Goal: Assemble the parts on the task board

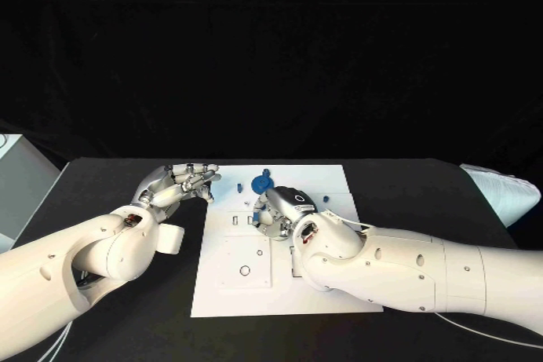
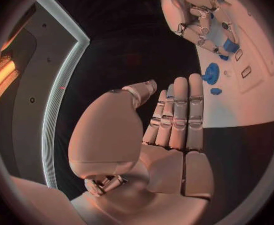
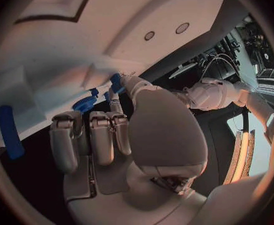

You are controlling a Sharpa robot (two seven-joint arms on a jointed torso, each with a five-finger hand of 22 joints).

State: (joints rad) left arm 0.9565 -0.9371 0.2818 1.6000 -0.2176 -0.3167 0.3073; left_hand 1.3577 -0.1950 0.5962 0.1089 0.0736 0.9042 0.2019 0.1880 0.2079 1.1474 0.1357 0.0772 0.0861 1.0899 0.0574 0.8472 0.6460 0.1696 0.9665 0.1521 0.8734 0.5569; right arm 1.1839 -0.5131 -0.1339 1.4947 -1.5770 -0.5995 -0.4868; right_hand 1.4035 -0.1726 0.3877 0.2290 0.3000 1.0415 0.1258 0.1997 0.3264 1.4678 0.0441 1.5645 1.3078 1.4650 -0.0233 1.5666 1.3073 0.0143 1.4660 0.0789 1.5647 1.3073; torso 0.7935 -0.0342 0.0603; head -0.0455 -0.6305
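The white task board lies in the middle of the black table. My right hand is low over the board's middle, fingers curled down. In the right wrist view its thumb and a fingertip pinch a small blue part above the board. A round blue part lies near the board's far edge, with a small blue piece beside it and a blue rod farther along. My left hand hovers at the board's left edge, fingers straight and together, holding nothing.
Rectangular slots and round holes mark the board's near half. A white box stands off the table's left side and pale cloth lies at its right edge. Bare black table surrounds the board.
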